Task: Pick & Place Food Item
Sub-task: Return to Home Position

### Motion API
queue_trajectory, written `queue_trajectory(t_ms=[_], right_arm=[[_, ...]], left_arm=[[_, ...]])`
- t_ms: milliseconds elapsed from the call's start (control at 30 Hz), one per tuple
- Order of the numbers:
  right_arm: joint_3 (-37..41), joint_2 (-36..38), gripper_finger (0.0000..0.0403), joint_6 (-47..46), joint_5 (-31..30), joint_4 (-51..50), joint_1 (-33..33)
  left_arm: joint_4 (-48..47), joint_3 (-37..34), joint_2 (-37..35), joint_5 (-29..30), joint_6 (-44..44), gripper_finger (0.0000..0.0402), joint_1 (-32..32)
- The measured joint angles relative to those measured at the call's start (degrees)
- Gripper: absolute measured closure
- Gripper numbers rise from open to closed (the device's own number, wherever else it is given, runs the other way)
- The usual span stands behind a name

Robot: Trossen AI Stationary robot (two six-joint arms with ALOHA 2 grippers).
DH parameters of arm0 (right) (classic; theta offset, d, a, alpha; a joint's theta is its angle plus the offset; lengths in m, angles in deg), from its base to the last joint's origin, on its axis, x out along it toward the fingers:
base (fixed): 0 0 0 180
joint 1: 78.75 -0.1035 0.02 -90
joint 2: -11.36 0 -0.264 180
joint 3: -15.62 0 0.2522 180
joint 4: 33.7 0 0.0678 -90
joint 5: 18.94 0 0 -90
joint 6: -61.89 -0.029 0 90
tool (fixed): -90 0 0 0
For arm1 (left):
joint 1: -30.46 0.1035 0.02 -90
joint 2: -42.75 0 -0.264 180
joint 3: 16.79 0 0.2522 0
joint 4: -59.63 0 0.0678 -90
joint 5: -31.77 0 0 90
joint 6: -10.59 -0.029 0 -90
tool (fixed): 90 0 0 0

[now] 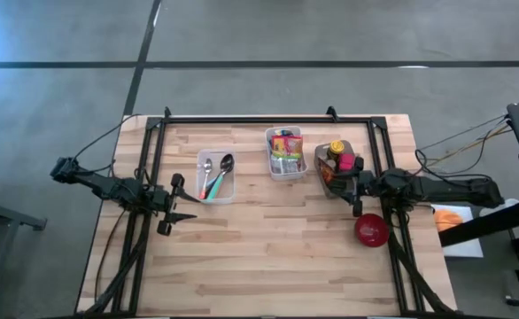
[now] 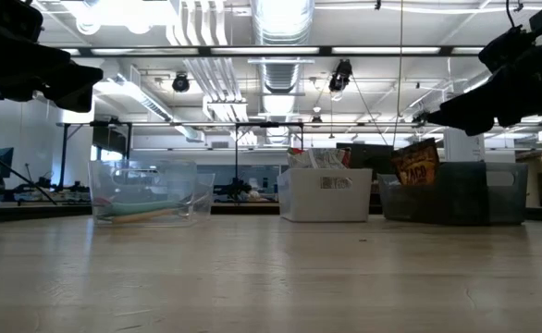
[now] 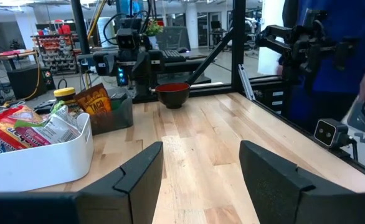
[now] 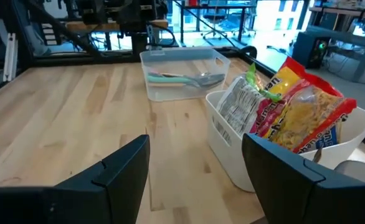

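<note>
A: Your table (image 1: 268, 252) is pale wood, standing on a grey floor (image 1: 242, 35). Three bins stand in a row across it.

B: Which bin is which?

A: From above, the clear bin (image 1: 215, 176) is on the left, with spoons (image 1: 220, 170) lying in it, one handle orange and one green. The white bin (image 1: 286, 153) in the middle is stuffed with snack packs (image 4: 298, 112). The black bin (image 1: 335, 170) on the right holds a brown pack (image 2: 416, 163) standing upright, a yellow-lidded jar (image 1: 336, 148) and a red can (image 1: 346, 162).

B: And my grippers?

A: Your left gripper (image 1: 181, 198) hangs above the table just left of the clear bin. Its jaws are wide apart with nothing between them. Your right gripper (image 1: 356, 188) hangs at the black bin's right edge, and its jaws are also spread and empty. A red bowl (image 1: 371, 230) stands on the wood near your right arm, apart from the bins.

B: Anyone near?

A: Your left wrist view shows a person (image 3: 332, 56) in blue just past the table's edge.
</note>
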State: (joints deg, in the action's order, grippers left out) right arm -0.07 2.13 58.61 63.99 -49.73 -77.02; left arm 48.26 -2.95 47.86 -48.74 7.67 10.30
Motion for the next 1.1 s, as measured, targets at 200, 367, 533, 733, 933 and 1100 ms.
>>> queue_trajectory(t_ms=[200, 367, 533, 733, 933, 1100], right_arm=[[0.0, 0.1, 0.0149, 1.8, 0.0, -0.1, 0.0], [0.0, 0.1, 0.0149, 1.8, 0.0, -0.1, 0.0], [0.0, 0.1, 0.0149, 1.8, 0.0, -0.1, 0.0], [0.0, 0.1, 0.0149, 1.8, 0.0, -0.1, 0.0], [0.0, 0.1, 0.0149, 1.8, 0.0, -0.1, 0.0], [-0.1, 0.1, 0.0149, 1.8, 0.0, -0.1, 0.0]], left_arm=[[0.0, 0.0, 0.0, 0.0, 0.0, 0.0188, 0.0], [0.0, 0.0, 0.0, 0.0, 0.0, 0.0188, 0.0], [0.0, 0.0, 0.0, 0.0, 0.0, 0.0188, 0.0], [0.0, 0.0, 0.0, 0.0, 0.0, 0.0187, 0.0], [0.0, 0.0, 0.0, 0.0, 0.0, 0.0187, 0.0], [0.0, 0.0, 0.0, 0.0, 0.0, 0.0187, 0.0]])
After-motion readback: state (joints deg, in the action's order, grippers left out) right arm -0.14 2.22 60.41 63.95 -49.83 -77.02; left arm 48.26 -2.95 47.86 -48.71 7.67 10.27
